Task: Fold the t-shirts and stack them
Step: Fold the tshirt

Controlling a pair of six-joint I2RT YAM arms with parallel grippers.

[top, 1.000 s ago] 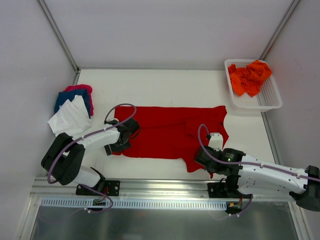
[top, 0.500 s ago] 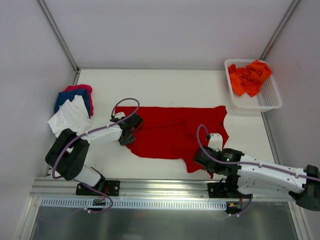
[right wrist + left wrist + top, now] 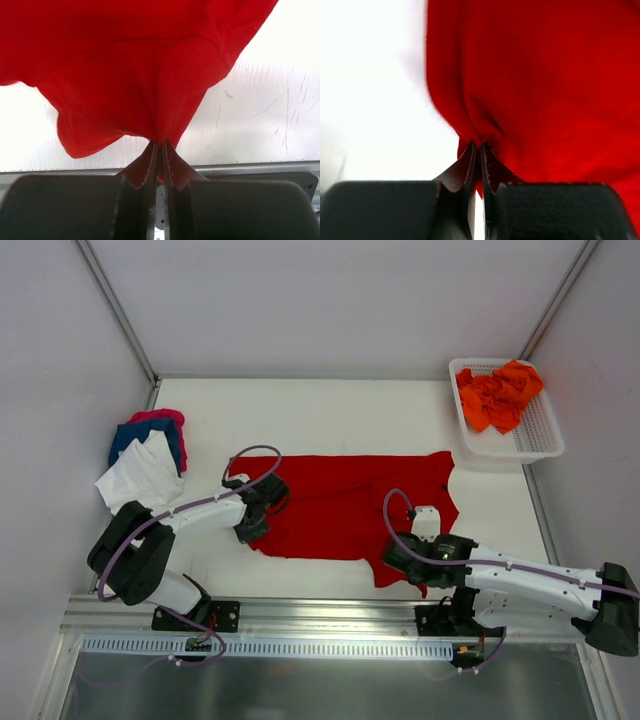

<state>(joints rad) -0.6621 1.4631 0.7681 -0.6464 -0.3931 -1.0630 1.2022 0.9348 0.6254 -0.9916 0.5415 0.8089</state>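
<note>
A deep red t-shirt (image 3: 340,502) lies spread across the middle of the table. My left gripper (image 3: 260,506) is shut on a pinch of its left edge; in the left wrist view the cloth (image 3: 545,90) bunches into the closed left gripper (image 3: 480,146). My right gripper (image 3: 423,542) is shut on the shirt's near right part, and the red cloth (image 3: 130,75) hangs from the closed right gripper (image 3: 160,142). White (image 3: 140,478), blue (image 3: 140,435) and pink (image 3: 160,417) t-shirts sit piled at the left. Crumpled orange cloth lies in part of the basket.
The white mesh basket (image 3: 545,445) stands at the far right corner. Metal frame posts run along both sides, and an aluminium rail (image 3: 320,615) borders the near edge; that rail (image 3: 250,167) also shows in the right wrist view just below the held cloth.
My left gripper has shut on the red shirt's left edge. The right arm has shifted slightly left, still gripping.
</note>
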